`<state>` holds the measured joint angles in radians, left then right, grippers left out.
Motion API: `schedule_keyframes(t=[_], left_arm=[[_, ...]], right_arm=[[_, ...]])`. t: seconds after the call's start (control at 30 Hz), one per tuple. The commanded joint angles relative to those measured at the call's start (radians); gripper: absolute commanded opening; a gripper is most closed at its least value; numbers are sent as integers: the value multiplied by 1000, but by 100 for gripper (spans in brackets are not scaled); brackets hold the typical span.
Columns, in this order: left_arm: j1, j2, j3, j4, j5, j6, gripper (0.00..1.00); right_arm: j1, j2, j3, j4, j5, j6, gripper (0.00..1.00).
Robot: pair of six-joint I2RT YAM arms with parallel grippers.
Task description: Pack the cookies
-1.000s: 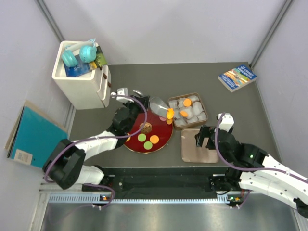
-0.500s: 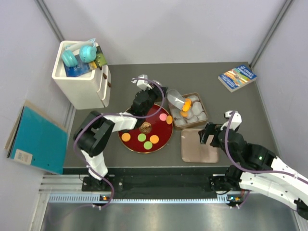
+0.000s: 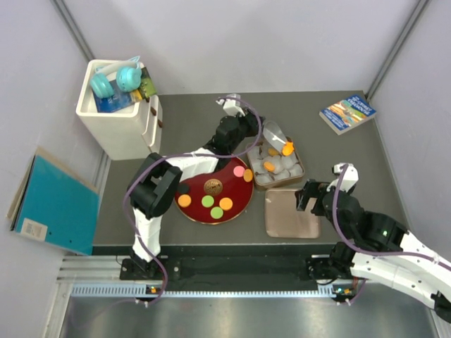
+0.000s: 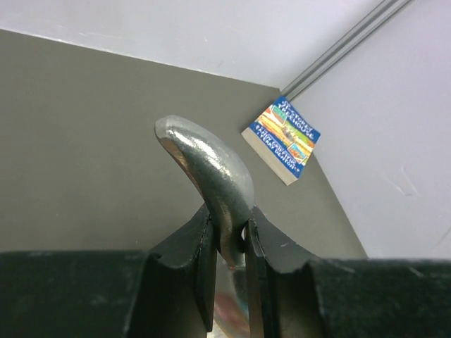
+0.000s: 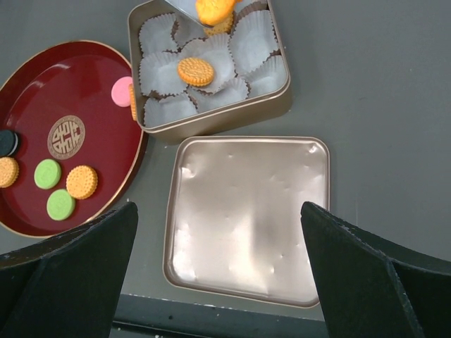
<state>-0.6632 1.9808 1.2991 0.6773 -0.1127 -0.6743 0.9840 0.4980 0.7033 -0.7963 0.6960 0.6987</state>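
Left gripper (image 4: 231, 232) is clamped on the handle of the spoon (image 4: 208, 165), jaws almost together around the thin metal. The spoon's bowl hangs over the far half of the tin (image 5: 211, 123), with an irregular orange cookie (image 5: 215, 8) riding in it above the paper cups (image 5: 250, 39). A second ago that bowl was down at the right rim of the plate (image 3: 201, 176), and half a second ago it was only just crossing into the tin. I judge the carry as good as done. What this piece needs next is a tip into a free cup.

Two round orange ones already lie in the tin, one in a middle cup (image 5: 195, 70) and one partly hidden under the spoon. The other cookies (image 5: 47, 173) wait on the plate: pink, green, orange and one dark. So most of the packing is ahead of me.

My right gripper (image 5: 225, 282) stands wide apart, holding nothing, above the lid (image 5: 246, 211), which lies on the surface (image 5: 366, 84) just beside the tin. It has drifted a little to the right since a second ago.
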Motion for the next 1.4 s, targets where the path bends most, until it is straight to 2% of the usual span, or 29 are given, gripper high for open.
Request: schedule_keyframes(t=[0.0,0.3,0.63,0.83,1.03,1.2,1.37], left_arm=[[-9,32,95,-59,-15,39,0],[-24,92,172,-148,-70,71,0],[-13,27,129,-95,-148,125,0],[19,-123,10,-53,-165,140,0],[79,-441,-236,-25,-209,157,0],[99,-643,-362,-182,-290,220,0],[102,-703,-463,-255,-328,228,0]], right_arm=[[-1,-21,59,-12,28,-16,99],[1,-38,79,-23,33,-28,99],[1,-45,71,-29,30,-22,99],[1,-53,67,-32,20,-10,99],[-1,-61,55,-34,4,5,99],[-1,-62,19,-9,-26,15,99],[-1,-44,-1,19,-47,18,99]])
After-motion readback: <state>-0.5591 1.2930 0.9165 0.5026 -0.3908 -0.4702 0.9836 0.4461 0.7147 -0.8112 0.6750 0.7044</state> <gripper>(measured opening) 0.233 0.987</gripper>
